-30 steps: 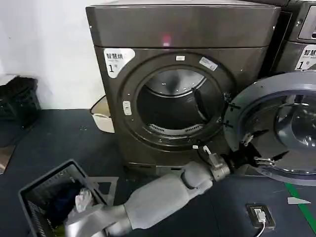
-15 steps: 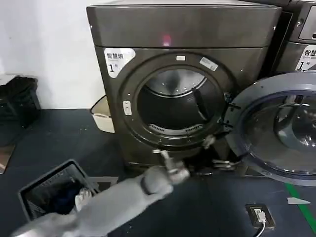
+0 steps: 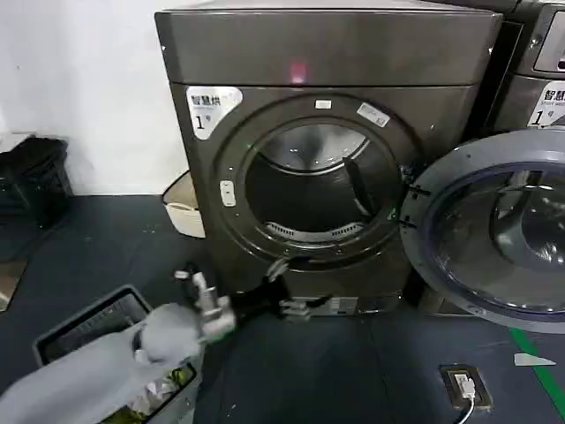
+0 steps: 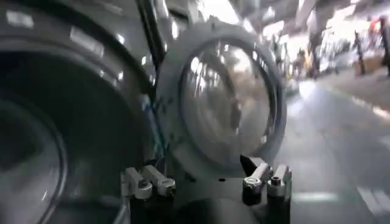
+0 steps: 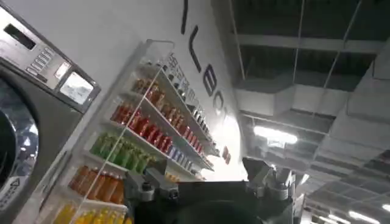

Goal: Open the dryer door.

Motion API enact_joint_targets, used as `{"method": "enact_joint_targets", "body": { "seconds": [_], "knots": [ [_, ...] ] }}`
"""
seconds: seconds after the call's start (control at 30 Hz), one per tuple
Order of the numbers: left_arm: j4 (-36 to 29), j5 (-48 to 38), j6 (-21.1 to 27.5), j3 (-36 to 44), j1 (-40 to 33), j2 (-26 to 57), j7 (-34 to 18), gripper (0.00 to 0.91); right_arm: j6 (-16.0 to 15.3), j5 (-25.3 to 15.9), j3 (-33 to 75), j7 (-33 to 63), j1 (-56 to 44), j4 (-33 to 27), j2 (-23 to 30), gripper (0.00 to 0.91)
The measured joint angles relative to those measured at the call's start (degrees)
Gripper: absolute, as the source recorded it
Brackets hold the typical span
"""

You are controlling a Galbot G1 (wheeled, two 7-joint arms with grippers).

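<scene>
The dryer (image 3: 327, 53) stands in the middle of the head view with its drum mouth uncovered. The dryer door (image 3: 494, 230) is swung wide to the right, its grey inner rim facing me. My left gripper (image 3: 287, 289) is low in front of the dryer's base, left of the door and apart from it, open and holding nothing. In the left wrist view the left gripper (image 4: 207, 178) has its fingers spread, with the dryer door (image 4: 225, 91) farther off. My right gripper (image 5: 207, 178) points up at shelves and ceiling, open and empty.
A dark laundry basket (image 3: 84, 331) with clothes sits at the lower left by my left arm. A twin machine (image 3: 538, 79) stands at the back right. On the floor lie a white tub (image 3: 181, 212), a small device with a cable (image 3: 463, 384) and green tape (image 3: 538, 371).
My left arm has drawn back leftward from the door's lower edge to the front of the dryer's base. The door stays swung open at the right.
</scene>
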Motion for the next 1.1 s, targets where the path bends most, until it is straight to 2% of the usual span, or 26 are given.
{"method": "enact_joint_targets", "body": {
  "seconds": [0.1, 0.27, 0.43, 0.57, 0.87, 1.1],
  "knots": [
    [-2.6, -0.2, 2.2, -1.2, 0.8, 5.3, 0.7, 0.907, 0.1, 0.0, -0.2, -0.2, 0.2, -0.2, -0.3, 0.907],
    [-5.6, 0.4, 1.9, -2.7, 2.1, 14.6, 3.6, 0.907, 0.2, -0.3, 0.2, -0.8, -0.1, -0.8, -1.3, 0.907],
    [-7.8, 2.3, 5.0, -10.4, 10.6, 23.4, 5.4, 0.907, 0.4, -1.5, 0.8, -0.8, 0.1, -1.2, -2.3, 0.907],
    [-7.8, 3.3, 6.3, -14.2, 15.7, 29.6, 6.3, 0.907, 0.4, -1.8, 1.3, -1.0, 0.2, -0.6, -2.6, 0.907],
    [-5.0, 9.3, 9.7, -17.9, 20.7, 40.2, 10.4, 0.907, 0.9, -2.0, 1.0, -1.1, 0.6, -1.0, -2.1, 0.907],
    [-2.7, 14.3, 14.1, -25.9, 31.4, 45.0, 11.4, 0.907, 0.9, -2.4, 0.4, -1.1, 1.0, -1.2, -1.9, 0.907]
  ]
}}
